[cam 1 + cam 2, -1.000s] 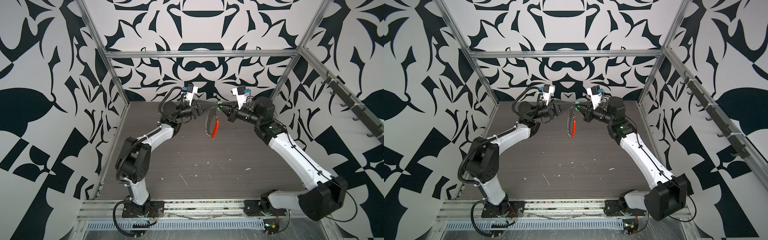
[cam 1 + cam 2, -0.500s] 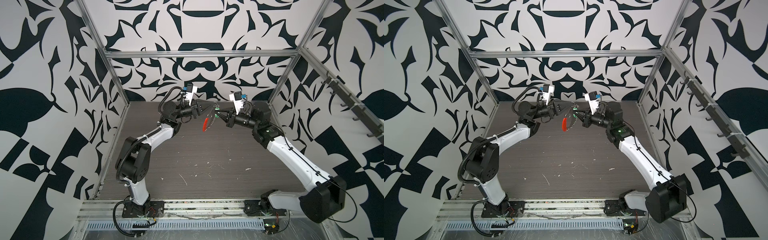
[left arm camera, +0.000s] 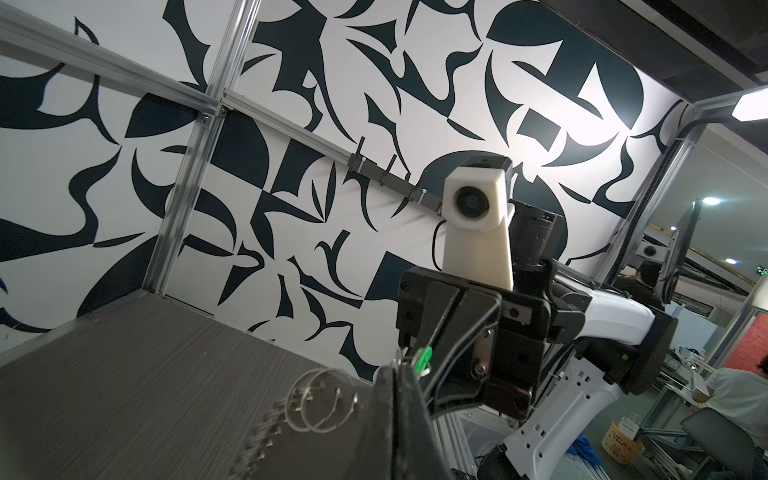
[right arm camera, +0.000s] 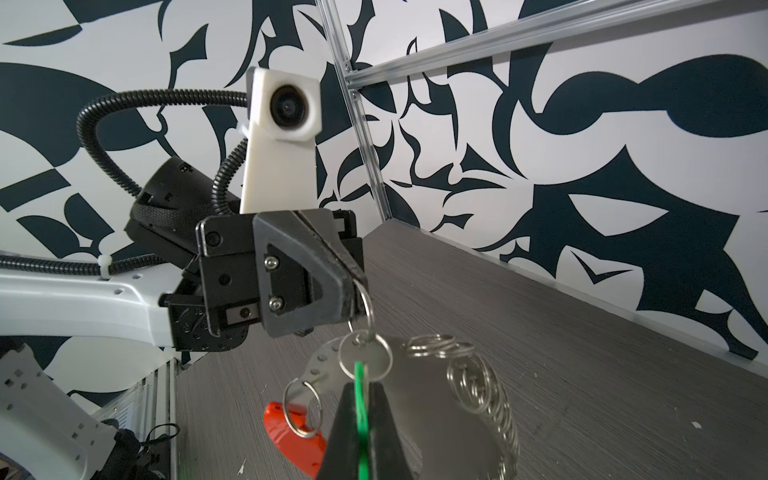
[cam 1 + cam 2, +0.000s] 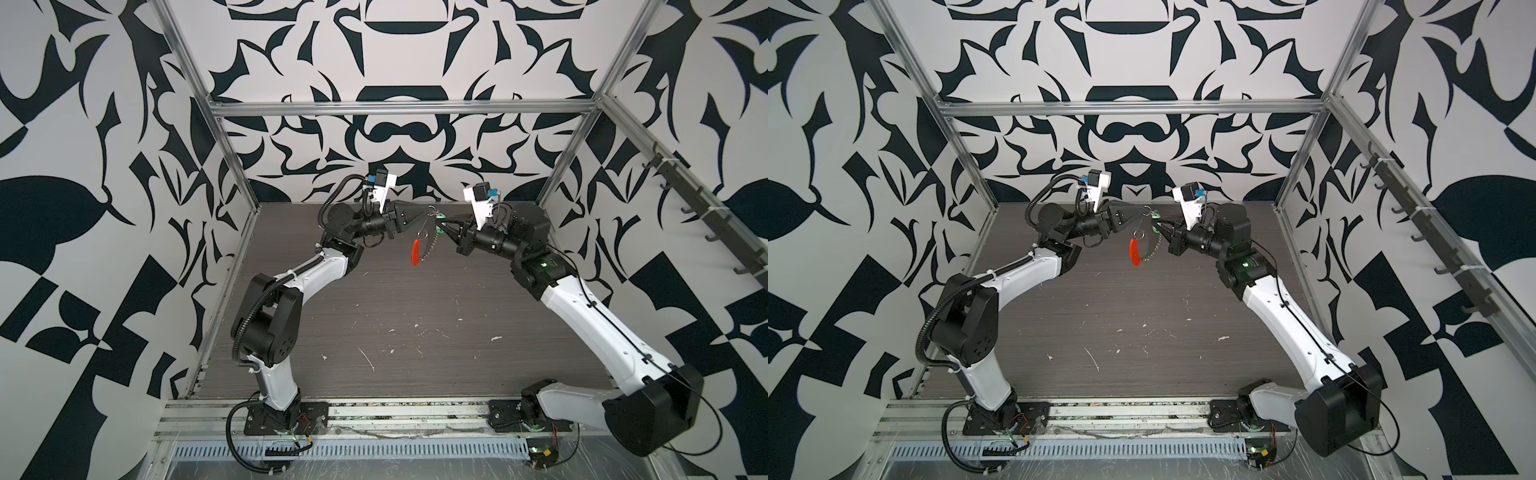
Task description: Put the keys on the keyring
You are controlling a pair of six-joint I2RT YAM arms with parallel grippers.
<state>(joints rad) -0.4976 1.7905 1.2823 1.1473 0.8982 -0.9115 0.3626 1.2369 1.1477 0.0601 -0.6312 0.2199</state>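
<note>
The keyring (image 5: 432,245) hangs in the air over the table's back, its red segment (image 5: 415,252) (image 5: 1134,252) lowest and a string of silver rings (image 4: 486,395) beside it. My left gripper (image 5: 426,212) (image 4: 355,291) is shut on the keyring's wire at the top. My right gripper (image 5: 442,224) (image 4: 360,386) faces it from close by, shut on the green tag of the keys (image 4: 360,415) (image 3: 424,358). The tag's small split ring (image 4: 365,359) sits just under the left fingertips, against the wire. I cannot tell whether it is threaded on.
The dark wood-grain table (image 5: 415,324) carries small white scraps near the middle. Patterned walls and an aluminium frame (image 5: 399,109) enclose the cell. A rail of hooks (image 5: 706,212) runs along the right wall.
My right gripper has moved down a little with the green tag. The hanging keyring has swung left, its red segment with it. The left gripper has held still.
</note>
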